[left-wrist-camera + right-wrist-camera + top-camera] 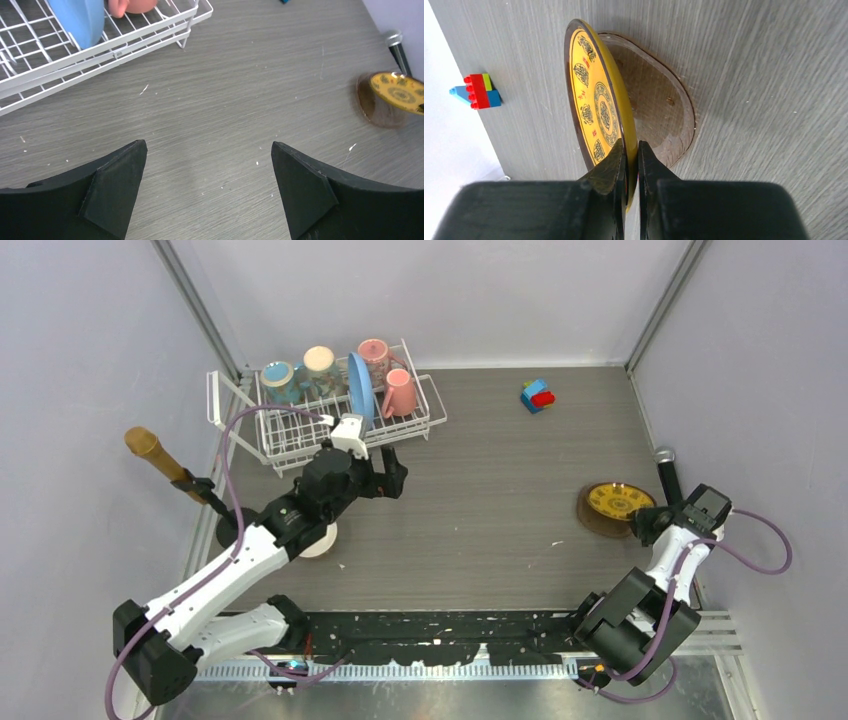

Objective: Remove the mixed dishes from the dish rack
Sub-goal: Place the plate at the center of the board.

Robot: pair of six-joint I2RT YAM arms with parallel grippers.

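The white wire dish rack stands at the back left. It holds a teal mug, a cream mug, an upright light-blue plate and two pink mugs. My left gripper is open and empty, just in front of the rack's right end; its jaws stand wide over bare table. My right gripper is shut on the rim of the small yellow patterned plate, holding it tilted just over the table at the right. A small cream bowl sits partly hidden under my left arm.
Colourful toy blocks sit at the back right of centre. A black microphone lies right behind the yellow plate. A gold microphone sticks out at the left wall. Walls close in the table on three sides.
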